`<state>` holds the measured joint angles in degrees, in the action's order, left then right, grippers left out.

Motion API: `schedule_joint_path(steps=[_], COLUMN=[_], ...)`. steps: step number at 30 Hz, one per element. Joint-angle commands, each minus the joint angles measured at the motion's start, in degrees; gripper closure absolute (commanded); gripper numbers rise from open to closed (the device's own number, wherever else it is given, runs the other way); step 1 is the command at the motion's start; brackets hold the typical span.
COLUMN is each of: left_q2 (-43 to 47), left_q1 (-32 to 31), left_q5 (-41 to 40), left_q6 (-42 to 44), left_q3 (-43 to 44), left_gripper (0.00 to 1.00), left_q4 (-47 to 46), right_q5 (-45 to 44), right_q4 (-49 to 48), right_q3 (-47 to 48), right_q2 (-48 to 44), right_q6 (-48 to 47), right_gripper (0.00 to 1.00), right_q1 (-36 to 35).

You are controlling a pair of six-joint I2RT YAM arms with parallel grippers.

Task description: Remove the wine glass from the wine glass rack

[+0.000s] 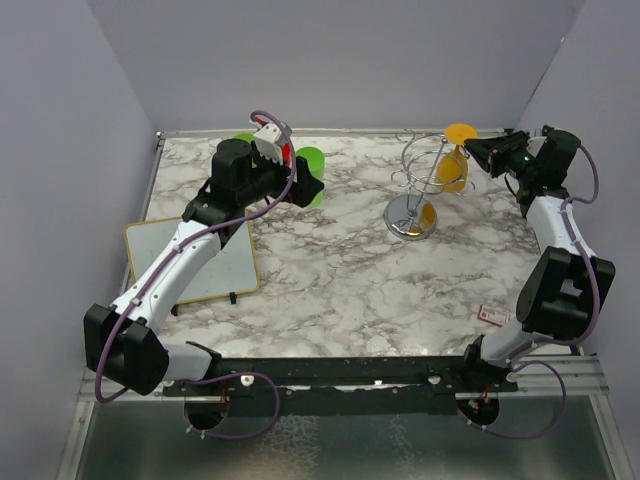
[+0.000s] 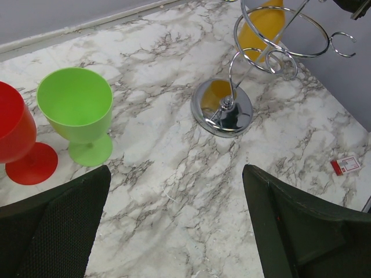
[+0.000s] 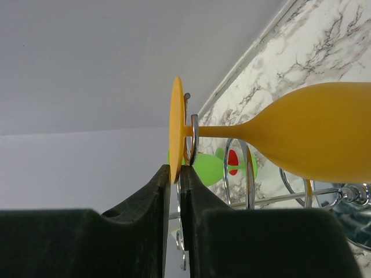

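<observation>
The orange wine glass (image 1: 453,165) hangs upside down on the rack (image 1: 410,218). The right tool (image 3: 175,169) pinches the rim of its foot. The left tool (image 2: 175,174) is spread wide over the counter (image 1: 350,280), well left of the rack.

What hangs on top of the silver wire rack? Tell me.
An opaque orange wine glass, upside down: its stem sits in a curled arm of the silver wire rack, foot above, bowl below. The right gripper pinches the foot's edge, hiding that bit of rim.

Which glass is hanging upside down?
The orange wine glass, hung by its foot on the wine glass rack; the green glass and red glass stand upright.
</observation>
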<state>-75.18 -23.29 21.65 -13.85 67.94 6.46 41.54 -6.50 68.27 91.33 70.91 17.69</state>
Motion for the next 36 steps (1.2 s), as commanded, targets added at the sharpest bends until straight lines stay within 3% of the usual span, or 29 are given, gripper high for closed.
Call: schedule_joint_path(steps=[1, 15, 29, 36], left_q2=[-0.4, -0.8, -0.9, -0.8], left_q1=[0.3, 0.6, 0.9, 1.1], left_q5=[1.2, 1.4, 1.7, 1.7], left_q6=[-0.5, -0.7, -1.2, -1.3], left_q3=[0.3, 0.4, 0.4, 0.4], left_gripper=[0.01, 0.01, 0.01, 0.01], left_q4=[-1.3, -1.3, -1.3, -1.3], right_q5=[-1.0, -1.7, -2.8, -9.1], right_q4=[1.1, 0.1, -2.4, 3.9], right_q3=[1.4, 1.0, -0.5, 1.1], right_q2=[0.2, 0.5, -1.9, -4.3], right_q6=[1.0, 4.9, 8.8, 6.7], right_gripper=[0.88, 0.99, 0.99, 0.99], right_q1=[0.1, 0.1, 0.1, 0.1])
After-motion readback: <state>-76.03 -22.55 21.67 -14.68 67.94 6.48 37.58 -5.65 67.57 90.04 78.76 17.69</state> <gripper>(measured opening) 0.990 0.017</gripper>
